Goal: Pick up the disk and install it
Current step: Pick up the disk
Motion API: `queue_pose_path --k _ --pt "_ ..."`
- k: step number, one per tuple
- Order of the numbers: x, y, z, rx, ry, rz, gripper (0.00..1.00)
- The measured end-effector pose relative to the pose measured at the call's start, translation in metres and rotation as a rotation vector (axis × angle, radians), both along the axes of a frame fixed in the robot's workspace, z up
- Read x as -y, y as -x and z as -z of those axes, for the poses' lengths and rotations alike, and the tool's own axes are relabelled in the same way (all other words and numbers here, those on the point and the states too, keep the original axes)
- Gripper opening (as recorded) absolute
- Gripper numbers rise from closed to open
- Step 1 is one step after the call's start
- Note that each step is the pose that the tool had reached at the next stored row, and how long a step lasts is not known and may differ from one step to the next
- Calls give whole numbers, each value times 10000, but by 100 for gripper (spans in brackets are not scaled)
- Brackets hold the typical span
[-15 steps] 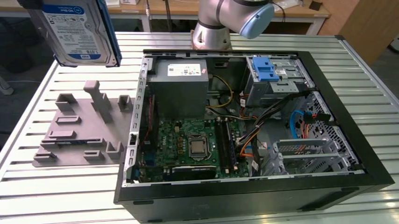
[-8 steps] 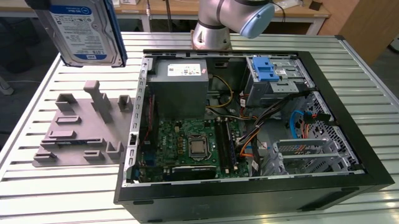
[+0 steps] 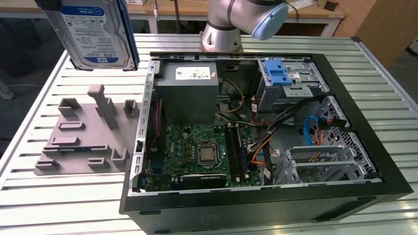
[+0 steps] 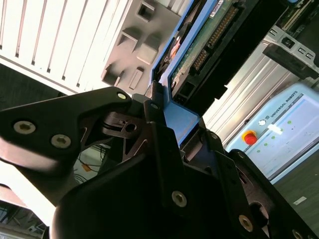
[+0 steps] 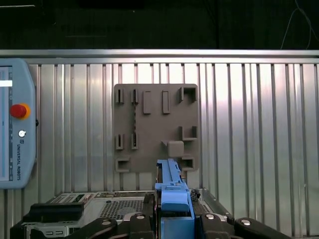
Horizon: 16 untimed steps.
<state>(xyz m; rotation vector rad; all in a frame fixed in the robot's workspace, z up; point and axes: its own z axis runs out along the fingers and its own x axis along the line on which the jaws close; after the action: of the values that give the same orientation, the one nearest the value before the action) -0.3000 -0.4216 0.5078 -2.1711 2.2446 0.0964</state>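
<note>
The disk (image 3: 98, 34), a silver-grey drive with a white and blue label and a blue bracket, hangs upright in the air above the table's far left corner in the exterior view. It is clear of the open computer case (image 3: 261, 210). In both wrist views my gripper (image 5: 174, 221) is shut on the blue bracket end of the disk (image 5: 172, 196). The second wrist view shows my gripper (image 4: 164, 112) with its black fingers (image 4: 154, 129) clamped on the bracket, and the disk's (image 4: 209, 35) green circuit-board side beyond them.
A grey fixture plate (image 3: 85, 132) with raised blocks lies on the slatted table, left of the case. Inside the case are a grey metal box (image 3: 189, 83), a silver cage with a blue latch (image 3: 281, 73), the motherboard and cables. A teach pendant (image 5: 15, 124) lies on the table.
</note>
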Motion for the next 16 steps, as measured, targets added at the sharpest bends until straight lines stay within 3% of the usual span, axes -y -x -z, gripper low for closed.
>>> queue_pose_path --k 16 --pt "7 -230 0 -1 0 0 36"
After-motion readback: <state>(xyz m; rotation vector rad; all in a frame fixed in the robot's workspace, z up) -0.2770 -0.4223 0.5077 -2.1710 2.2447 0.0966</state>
